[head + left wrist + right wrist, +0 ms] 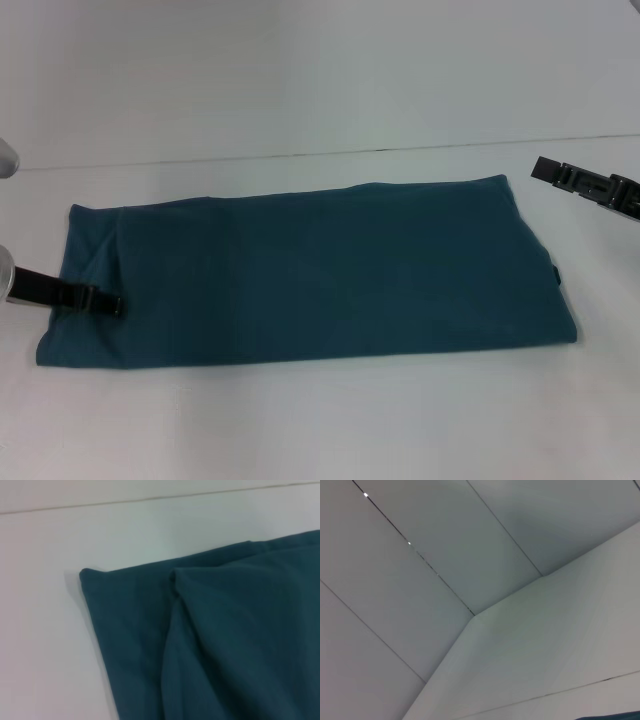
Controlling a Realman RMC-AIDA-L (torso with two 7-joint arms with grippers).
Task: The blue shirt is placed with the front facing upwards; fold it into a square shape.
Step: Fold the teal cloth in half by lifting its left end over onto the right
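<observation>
Lab-like: bare white table, panelled walls

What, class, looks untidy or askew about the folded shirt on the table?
The shirt lies as a long band, not yet square. Near its left end, by the left gripper, a diagonal crease shows an inner layer bunched. The right gripper hovers off it.

Left claw low, reaching inward; right claw raised.
</observation>
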